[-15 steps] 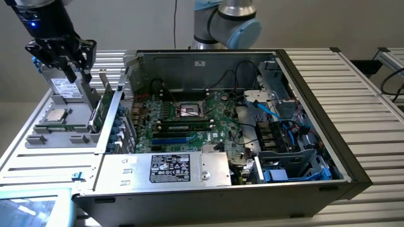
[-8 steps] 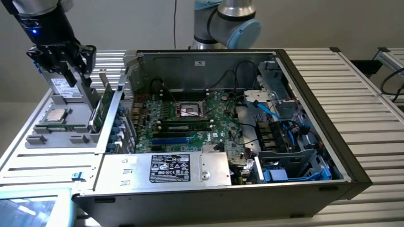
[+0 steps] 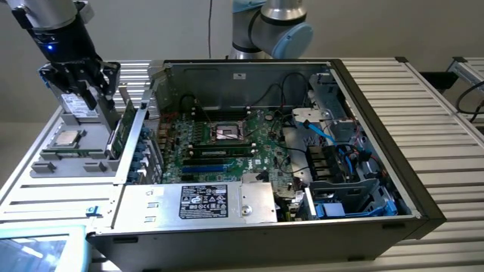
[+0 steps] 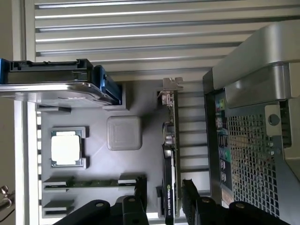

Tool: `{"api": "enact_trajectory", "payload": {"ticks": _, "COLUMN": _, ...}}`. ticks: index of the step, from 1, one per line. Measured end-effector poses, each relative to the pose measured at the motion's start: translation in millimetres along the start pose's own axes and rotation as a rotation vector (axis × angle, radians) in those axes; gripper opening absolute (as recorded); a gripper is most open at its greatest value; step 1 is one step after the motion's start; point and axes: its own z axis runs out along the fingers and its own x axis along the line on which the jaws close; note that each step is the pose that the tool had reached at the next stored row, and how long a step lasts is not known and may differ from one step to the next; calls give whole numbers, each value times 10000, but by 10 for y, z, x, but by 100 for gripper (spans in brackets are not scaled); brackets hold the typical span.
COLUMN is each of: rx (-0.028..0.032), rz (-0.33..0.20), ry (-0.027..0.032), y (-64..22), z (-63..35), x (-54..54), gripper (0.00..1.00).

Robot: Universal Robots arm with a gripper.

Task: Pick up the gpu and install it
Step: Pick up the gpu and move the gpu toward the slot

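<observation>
Looks like the pickup step: gripper [image 4: 165,194] hangs open, fingers either side of the gpu [image 4: 168,136] standing on edge in the tray [image 4: 93,171], so I reckon pinching needs square alignment.

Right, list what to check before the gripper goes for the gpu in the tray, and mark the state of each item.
1. Gripper open: ok, its fingers stand apart.
2. Lined up with the gpu: ok, in the wrist view the card's edge runs between the two fingers.
3. Gpu upright on edge in the gray tray: ok.
4. Gpu gripped: not ok, nothing is held.
5. Room between the fingers and the computer case: cannot tell.
6. Blue slot on the motherboard free: ok, no card stands in it.
</observation>
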Motion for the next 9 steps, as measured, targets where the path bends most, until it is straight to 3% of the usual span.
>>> {"api": "enact_trajectory", "payload": {"ticks": 9, "rx": 0, "rz": 1, "ry": 0, "y": -76, "z": 161, "x": -47, "gripper": 44}}
